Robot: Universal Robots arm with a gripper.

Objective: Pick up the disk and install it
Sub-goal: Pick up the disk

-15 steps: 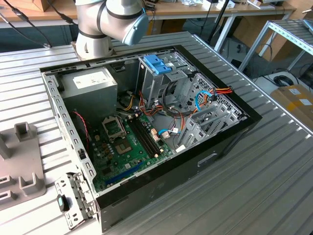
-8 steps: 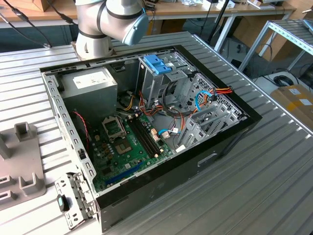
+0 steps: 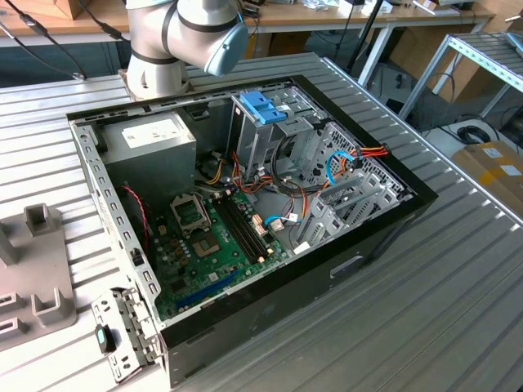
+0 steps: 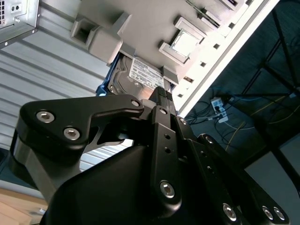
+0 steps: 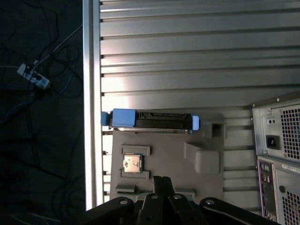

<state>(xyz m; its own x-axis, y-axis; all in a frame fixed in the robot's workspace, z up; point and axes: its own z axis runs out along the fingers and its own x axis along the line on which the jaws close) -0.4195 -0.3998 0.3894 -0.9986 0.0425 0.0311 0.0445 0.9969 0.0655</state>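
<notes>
The pincer [image 5: 162, 179] hangs above a grey fixture [image 5: 164, 157] on the ribbed metal tabletop [image 5: 187, 61]. In the first wrist view its two fingertips look drawn close together, with nothing between them. The disk [image 5: 154, 122] is well clear of it. It stands on its long edge in a slot along one end of the fixture, near the rim of the tabletop, and the blue frame shows at both ends of the disk. In the second wrist view the disk [image 4: 129, 79] shows its dark metal face and white label just beyond the black pincer [image 4: 161, 95], which is not touching it. A small square processor chip [image 5: 132, 164] sits in a recess of the same fixture, between the disk and the pincer. The open computer case [image 3: 327, 278] lies on its side on the tabletop [image 3: 409, 310], beside the fixture [image 3: 33, 269], with the circuit board and cables showing inside. A blue latch [image 3: 263, 106] stands up in the case at the end nearest the arm [image 3: 180, 33].
</notes>
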